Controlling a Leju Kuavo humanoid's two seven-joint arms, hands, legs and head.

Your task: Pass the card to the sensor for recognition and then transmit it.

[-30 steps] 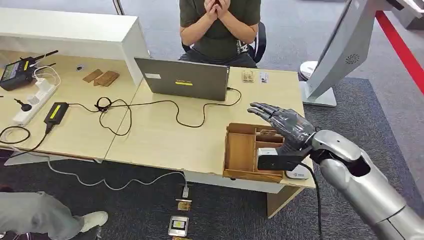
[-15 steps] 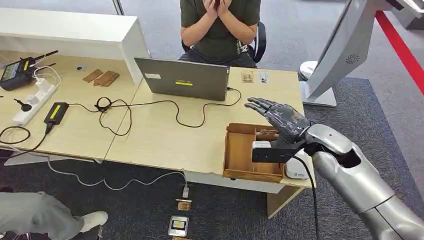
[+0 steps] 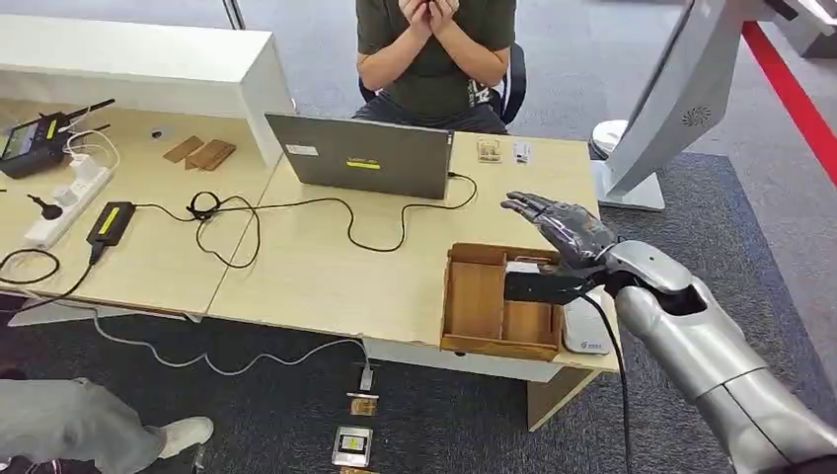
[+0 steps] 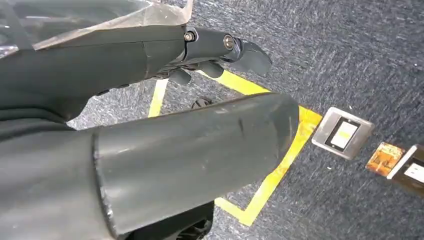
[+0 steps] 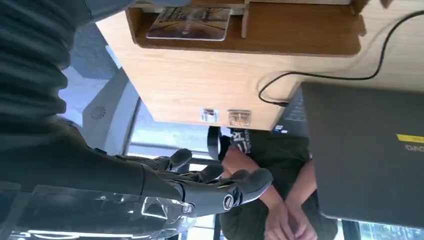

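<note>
A wooden compartment tray (image 3: 474,296) sits at the table's near right corner. A picture card (image 5: 190,22) lies flat in one of its compartments. A white sensor pad (image 3: 584,334) rests just right of the tray by the table edge. My right hand (image 3: 563,229) hovers above the tray's far right part, fingers (image 5: 220,187) spread and holding nothing. My left hand (image 4: 215,50) hangs over the carpet, fingers loosely extended, with nothing in it.
A grey laptop (image 3: 360,156) stands mid-table with a person (image 3: 434,49) seated behind it. Two small tags (image 3: 501,151) lie at the far edge. Cables (image 3: 227,217) and a power strip (image 3: 69,193) are on the left. A white kiosk base (image 3: 632,188) stands right.
My right hand has drifted a little toward the table's far side and right, still spread above the tray. The person's hands have stayed at the face.
</note>
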